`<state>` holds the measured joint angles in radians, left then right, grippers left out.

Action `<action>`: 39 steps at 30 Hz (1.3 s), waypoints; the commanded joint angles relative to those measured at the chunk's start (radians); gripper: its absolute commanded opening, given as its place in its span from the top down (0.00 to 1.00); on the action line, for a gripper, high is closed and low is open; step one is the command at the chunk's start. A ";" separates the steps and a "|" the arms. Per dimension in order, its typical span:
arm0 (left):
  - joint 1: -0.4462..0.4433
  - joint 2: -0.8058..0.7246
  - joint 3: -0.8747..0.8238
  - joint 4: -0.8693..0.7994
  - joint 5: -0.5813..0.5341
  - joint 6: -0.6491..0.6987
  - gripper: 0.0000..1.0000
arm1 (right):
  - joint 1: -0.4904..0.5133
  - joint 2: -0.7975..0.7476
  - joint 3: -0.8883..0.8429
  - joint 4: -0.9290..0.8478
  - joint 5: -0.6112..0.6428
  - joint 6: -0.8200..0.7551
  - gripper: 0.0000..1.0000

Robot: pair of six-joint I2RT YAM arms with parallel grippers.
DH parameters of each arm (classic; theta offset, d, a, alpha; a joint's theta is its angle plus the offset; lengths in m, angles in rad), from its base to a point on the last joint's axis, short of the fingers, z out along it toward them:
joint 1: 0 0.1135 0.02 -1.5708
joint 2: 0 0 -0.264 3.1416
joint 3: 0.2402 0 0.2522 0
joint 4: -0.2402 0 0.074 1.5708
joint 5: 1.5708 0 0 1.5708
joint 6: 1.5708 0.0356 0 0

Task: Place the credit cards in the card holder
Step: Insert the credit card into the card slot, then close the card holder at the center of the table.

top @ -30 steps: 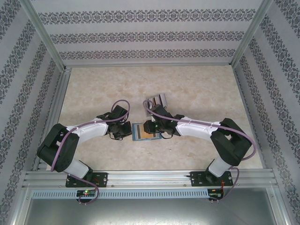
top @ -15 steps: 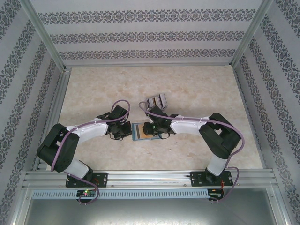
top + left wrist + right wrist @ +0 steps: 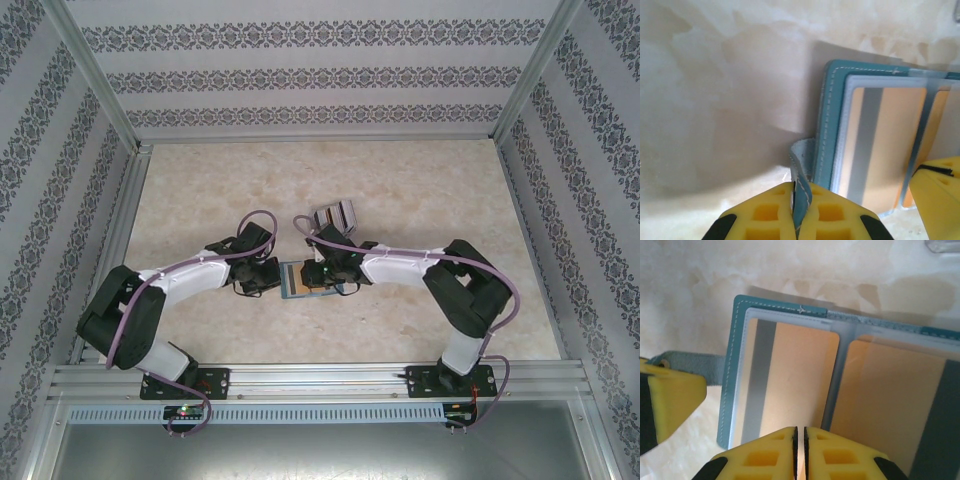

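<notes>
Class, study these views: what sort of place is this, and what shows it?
Probably a robot test cell: an aluminium frame, patterned wall panels, and a left arm and right arm bolted to a rail.

We find no readable text, label, brand or number; the credit cards and card holder carry no legible print.

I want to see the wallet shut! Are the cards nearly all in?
Looks done: an orange card with a dark stripe sits at one pocket of the open card holder. In hand: the left gripper pinches the holder's strap; the right gripper is slightly open over the grey-striped card. Left: seating it; any others, I can't tell.
</notes>
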<state>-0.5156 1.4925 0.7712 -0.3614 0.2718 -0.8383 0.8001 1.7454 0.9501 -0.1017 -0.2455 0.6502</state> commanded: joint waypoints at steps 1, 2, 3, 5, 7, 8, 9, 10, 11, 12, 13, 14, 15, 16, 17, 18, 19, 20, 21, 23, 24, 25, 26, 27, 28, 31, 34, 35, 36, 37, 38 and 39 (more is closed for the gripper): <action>-0.008 -0.053 0.046 -0.083 -0.043 0.034 1.00 | -0.036 -0.105 -0.037 -0.015 -0.027 -0.011 0.84; -0.008 -0.061 0.053 -0.097 -0.055 0.039 1.00 | -0.051 -0.135 -0.050 -0.016 -0.033 -0.010 0.83; -0.009 -0.065 0.062 -0.112 -0.066 0.045 1.00 | -0.067 -0.162 -0.065 -0.020 -0.039 -0.010 0.82; -0.008 -0.067 0.083 -0.139 -0.080 0.059 1.00 | -0.104 -0.208 -0.095 -0.019 -0.058 -0.011 0.82; -0.009 -0.063 0.110 -0.169 -0.085 0.073 1.00 | -0.142 -0.258 -0.138 -0.015 -0.070 -0.011 0.81; -0.008 -0.061 0.127 -0.188 -0.088 0.078 1.00 | -0.164 -0.287 -0.161 -0.015 -0.071 -0.011 0.81; -0.009 -0.061 0.141 -0.209 -0.096 0.086 1.00 | -0.183 -0.313 -0.185 -0.017 -0.073 -0.013 0.81; -0.010 -0.062 0.153 -0.227 -0.105 0.092 1.00 | -0.199 -0.333 -0.204 -0.019 -0.074 -0.017 0.81; -0.010 -0.063 0.170 -0.251 -0.122 0.098 1.00 | -0.217 -0.353 -0.224 -0.022 -0.076 -0.022 0.80; -0.009 -0.064 0.189 -0.279 -0.142 0.106 1.00 | -0.236 -0.366 -0.242 -0.027 -0.087 -0.026 0.80; -0.010 -0.064 0.207 -0.304 -0.163 0.112 1.00 | -0.251 -0.374 -0.257 -0.029 -0.102 -0.031 0.79; -0.012 -0.063 0.226 -0.333 -0.182 0.120 1.00 | -0.267 -0.378 -0.273 -0.028 -0.119 -0.035 0.78; -0.015 -0.058 0.249 -0.362 -0.200 0.126 1.00 | -0.279 -0.378 -0.289 -0.026 -0.131 -0.039 0.78; -0.017 -0.053 0.268 -0.387 -0.215 0.132 1.00 | -0.286 -0.376 -0.302 -0.024 -0.141 -0.044 0.78; -0.022 -0.047 0.293 -0.417 -0.233 0.138 1.00 | -0.293 -0.372 -0.315 -0.018 -0.154 -0.048 0.78; -0.029 -0.038 0.316 -0.443 -0.251 0.142 1.00 | -0.296 -0.363 -0.327 -0.012 -0.164 -0.052 0.78; -0.037 -0.032 0.334 -0.463 -0.265 0.145 1.00 | -0.297 -0.359 -0.336 -0.005 -0.172 -0.053 0.78; -0.047 -0.024 0.357 -0.485 -0.278 0.148 1.00 | -0.298 -0.353 -0.346 0.001 -0.180 -0.053 0.78; -0.055 -0.014 0.377 -0.505 -0.291 0.149 1.00 | -0.297 -0.348 -0.355 0.013 -0.191 -0.051 0.78; -0.081 0.008 0.419 -0.541 -0.326 0.151 1.00 | -0.297 -0.343 -0.368 0.023 -0.205 -0.049 0.77; -0.095 0.022 0.439 -0.562 -0.346 0.152 1.00 | -0.296 -0.339 -0.372 0.025 -0.212 -0.049 0.77; -0.105 0.035 0.456 -0.578 -0.360 0.151 1.00 | -0.295 -0.339 -0.374 0.027 -0.217 -0.049 0.77; -0.118 0.052 0.475 -0.598 -0.375 0.152 0.99 | -0.292 -0.337 -0.377 0.035 -0.223 -0.046 0.77; -0.129 0.072 0.491 -0.615 -0.388 0.152 0.98 | -0.286 -0.334 -0.382 0.044 -0.227 -0.044 0.77; -0.137 0.087 0.502 -0.625 -0.393 0.151 0.98 | -0.282 -0.330 -0.383 0.049 -0.226 -0.043 0.77; -0.164 0.133 0.526 -0.640 -0.400 0.148 0.98 | -0.270 -0.301 -0.381 0.062 -0.233 -0.041 0.77; -0.196 0.170 0.548 -0.649 -0.413 0.138 0.97 | -0.252 -0.266 -0.374 0.086 -0.244 -0.032 0.77; -0.206 0.183 0.557 -0.651 -0.415 0.136 0.97 | -0.243 -0.251 -0.371 0.091 -0.244 -0.031 0.76; -0.215 0.196 0.567 -0.651 -0.415 0.133 0.97 | -0.236 -0.234 -0.365 0.098 -0.245 -0.029 0.76; -0.223 0.206 0.573 -0.649 -0.410 0.131 0.97 | -0.229 -0.220 -0.360 0.105 -0.247 -0.026 0.76; -0.232 0.219 0.582 -0.649 -0.407 0.129 0.96 | -0.226 -0.202 -0.356 0.117 -0.255 -0.020 0.76; -0.240 0.231 0.590 -0.653 -0.408 0.126 0.96 | -0.223 -0.189 -0.355 0.136 -0.266 -0.011 0.76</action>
<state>-0.7277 1.6958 1.3258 -0.9466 -0.1177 -0.7067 0.5644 1.5230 0.5785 -0.0170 -0.4751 0.6250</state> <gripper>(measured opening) 0.059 0.235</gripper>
